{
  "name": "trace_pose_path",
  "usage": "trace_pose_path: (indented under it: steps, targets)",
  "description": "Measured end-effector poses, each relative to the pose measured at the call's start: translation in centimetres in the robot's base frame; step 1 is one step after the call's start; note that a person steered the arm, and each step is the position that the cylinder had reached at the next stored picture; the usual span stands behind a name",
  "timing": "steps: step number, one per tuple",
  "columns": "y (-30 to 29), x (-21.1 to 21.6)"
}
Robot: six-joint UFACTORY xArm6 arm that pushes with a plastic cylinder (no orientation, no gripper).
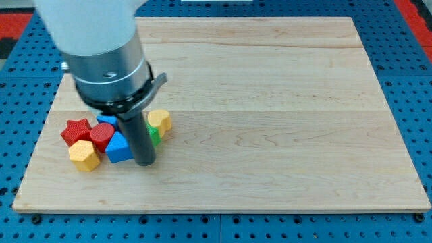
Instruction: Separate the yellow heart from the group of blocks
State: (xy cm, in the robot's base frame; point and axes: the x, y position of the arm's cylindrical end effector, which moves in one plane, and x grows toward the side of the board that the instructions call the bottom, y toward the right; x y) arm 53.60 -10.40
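The yellow heart (pixel 160 121) sits at the right end of a cluster of blocks at the board's lower left. My tip (pixel 145 162) rests on the board just below and left of the heart, against the right side of a blue block (pixel 119 148). A green block (pixel 155 135) shows partly behind the rod, touching the heart. A red star (pixel 75 129), a red cylinder (pixel 102 135), a yellow hexagon (pixel 84 156) and another blue block (pixel 106 121) make up the rest of the cluster. The rod hides part of the green and blue blocks.
The wooden board (pixel 270 101) lies on a blue perforated table (pixel 405 67). The arm's grey body (pixel 108 61) hangs over the board's upper left. The board's bottom edge runs close below the cluster.
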Motion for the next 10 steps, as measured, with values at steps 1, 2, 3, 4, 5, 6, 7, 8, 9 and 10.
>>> trace_pose_path:
  steps: [1,2,3,4,5,6,7,8,9,10]
  targets:
    - [1.1,-1.1]
    - [0.2,-1.2]
    - [-1.8,-1.9]
    - [-2.9,-2.6]
    - [-4.1,-3.8]
    - [-5.3,-5.2]
    - [-5.9,-6.8]
    - [-5.9,-8.5]
    - [-6.1,-8.9]
    - [-5.3,-9.1]
